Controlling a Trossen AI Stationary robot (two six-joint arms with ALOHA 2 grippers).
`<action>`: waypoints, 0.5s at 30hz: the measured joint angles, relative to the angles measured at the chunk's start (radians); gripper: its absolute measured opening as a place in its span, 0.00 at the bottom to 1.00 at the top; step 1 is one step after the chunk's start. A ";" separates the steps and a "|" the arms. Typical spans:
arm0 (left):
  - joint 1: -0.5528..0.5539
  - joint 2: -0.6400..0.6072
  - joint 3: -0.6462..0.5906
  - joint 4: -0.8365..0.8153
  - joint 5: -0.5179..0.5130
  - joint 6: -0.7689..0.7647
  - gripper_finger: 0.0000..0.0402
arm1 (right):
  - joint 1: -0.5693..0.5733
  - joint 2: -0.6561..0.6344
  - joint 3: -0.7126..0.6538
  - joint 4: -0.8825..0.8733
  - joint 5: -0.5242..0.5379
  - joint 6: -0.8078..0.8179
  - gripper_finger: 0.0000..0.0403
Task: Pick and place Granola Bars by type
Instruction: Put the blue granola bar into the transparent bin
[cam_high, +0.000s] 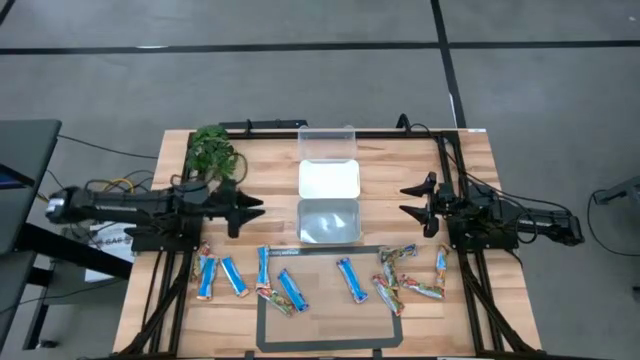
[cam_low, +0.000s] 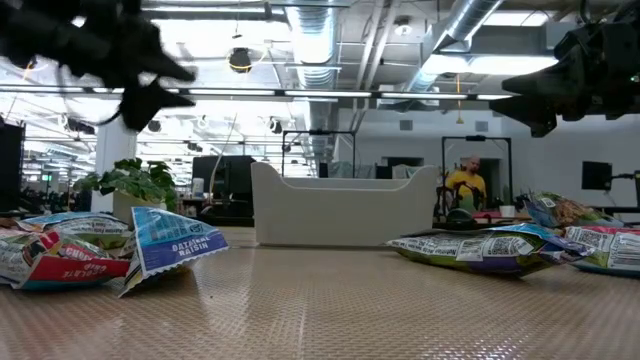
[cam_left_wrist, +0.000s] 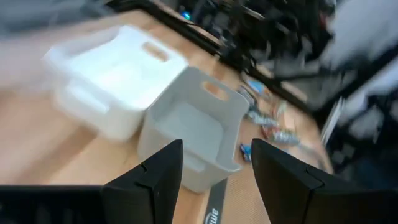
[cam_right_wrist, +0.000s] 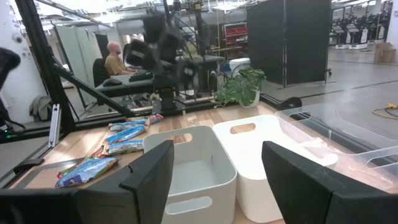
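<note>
Two white tubs (cam_high: 328, 200) and a clear one (cam_high: 327, 143) hold nothing; both grippers' fingers part open, empty

A grey floor (cam_high: 300, 80) crossed by dark lines surrounds the wooden table (cam_high: 480, 180). Overhead run silver ducts (cam_low: 330, 30) and bright ceiling lights (cam_low: 470, 62). A dark partition (cam_right_wrist: 292, 40) stands beyond a seated person (cam_right_wrist: 115, 61).

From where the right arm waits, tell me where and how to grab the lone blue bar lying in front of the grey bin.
Take the blue bar across its narrow middle, coming straight down from above. It lies flat on the table, slightly angled, clear of its neighbours, so the open right gripper should probably turn to span the short width.
</note>
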 joint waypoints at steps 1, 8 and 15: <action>-0.014 0.054 0.047 -0.001 0.007 0.059 0.46 | 0.000 0.000 0.000 0.000 0.000 0.000 0.59; -0.099 0.421 0.389 -0.191 0.107 0.534 0.46 | 0.000 0.000 0.000 0.000 0.000 0.000 0.59; -0.166 0.665 0.622 -0.447 0.108 0.802 0.46 | 0.000 0.000 0.000 0.000 0.000 0.000 0.59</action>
